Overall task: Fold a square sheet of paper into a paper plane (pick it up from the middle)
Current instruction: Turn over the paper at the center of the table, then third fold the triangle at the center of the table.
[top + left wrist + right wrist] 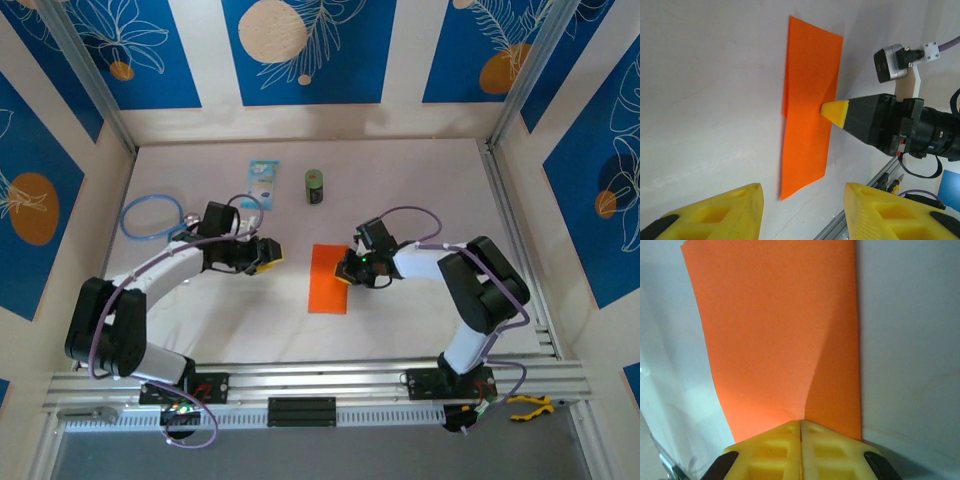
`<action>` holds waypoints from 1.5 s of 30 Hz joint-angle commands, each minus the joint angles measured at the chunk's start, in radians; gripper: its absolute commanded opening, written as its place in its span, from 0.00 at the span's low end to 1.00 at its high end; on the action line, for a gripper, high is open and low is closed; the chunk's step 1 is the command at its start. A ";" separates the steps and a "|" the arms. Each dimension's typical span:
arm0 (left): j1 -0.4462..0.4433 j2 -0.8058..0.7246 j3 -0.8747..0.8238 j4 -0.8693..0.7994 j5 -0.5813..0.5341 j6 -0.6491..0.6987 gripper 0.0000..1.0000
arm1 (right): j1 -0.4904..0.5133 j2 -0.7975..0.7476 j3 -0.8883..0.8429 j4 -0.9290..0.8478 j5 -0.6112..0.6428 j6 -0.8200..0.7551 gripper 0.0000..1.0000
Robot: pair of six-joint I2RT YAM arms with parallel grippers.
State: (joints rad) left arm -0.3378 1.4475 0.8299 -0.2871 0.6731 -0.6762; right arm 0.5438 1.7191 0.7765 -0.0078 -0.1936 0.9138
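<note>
**Right hand pressing shut fingertips on the orange sheet near its edge, left hand waiting open**

The sheet of paper (pixel 327 280) is lying near the middle of the bench (pixel 420 180), between the two arms. The right hand (pixel 800 426) is pressing its closed fingers on top of the sheet just inside its right edge, and a soft shadow is lying across the flat paper from the fingertips. The left hand (pixel 804 192) is hovering just left of the sheet with its fingers apart and nothing between them.

The likely risks:
- The pressing fingertips could leave a stray crease, spoiling later folds.
- The hold is looking shallow, so the thin paper may be slipping free or drooping once raised.
- The two hands are working close together, so a careless approach by the left one could be pushing the sheet askew or knocking the right one.

The bench is showing a smooth, pale, matt top on which paper would slide easily. A blue packet (pixel 263 184) and a green can (pixel 315 186) are standing well apart from the sheet at the far side, and a blue cord loop (pixel 150 215) is lying at the left. Cream walls with blue leaf-patterned panels are enclosing the space
</note>
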 commanded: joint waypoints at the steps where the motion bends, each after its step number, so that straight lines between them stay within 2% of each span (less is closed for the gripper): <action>1: -0.033 0.013 0.029 0.032 0.010 -0.021 0.46 | 0.044 0.065 0.033 -0.050 -0.066 -0.073 0.08; 6: -0.070 0.013 0.001 0.055 -0.010 -0.043 0.46 | 0.076 0.063 0.100 -0.127 -0.016 -0.084 0.10; 12: -0.081 0.022 -0.032 0.088 -0.017 -0.074 0.45 | 0.067 -0.058 0.029 -0.029 -0.049 -0.045 0.16; 18: -0.097 0.041 -0.039 0.074 0.007 -0.057 0.45 | 0.021 -0.095 -0.057 0.062 -0.132 -0.019 0.14; 23: -0.118 0.075 -0.057 0.094 0.018 -0.069 0.44 | 0.029 -0.052 -0.067 0.102 -0.198 -0.014 0.11; 31: -0.147 0.140 -0.059 0.118 0.021 -0.075 0.43 | 0.044 0.015 -0.092 0.112 -0.117 0.034 0.09; 41: -0.148 0.190 -0.057 0.133 0.008 -0.076 0.43 | 0.048 0.046 -0.154 0.219 -0.093 0.144 0.09; 45: -0.150 0.224 -0.057 0.160 0.007 -0.090 0.39 | 0.053 0.067 -0.158 0.235 -0.094 0.160 0.09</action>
State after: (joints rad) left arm -0.4767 1.6398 0.7765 -0.1555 0.6762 -0.7547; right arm 0.5850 1.7187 0.6456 0.2340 -0.3336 1.0428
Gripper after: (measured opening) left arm 0.398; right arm 0.086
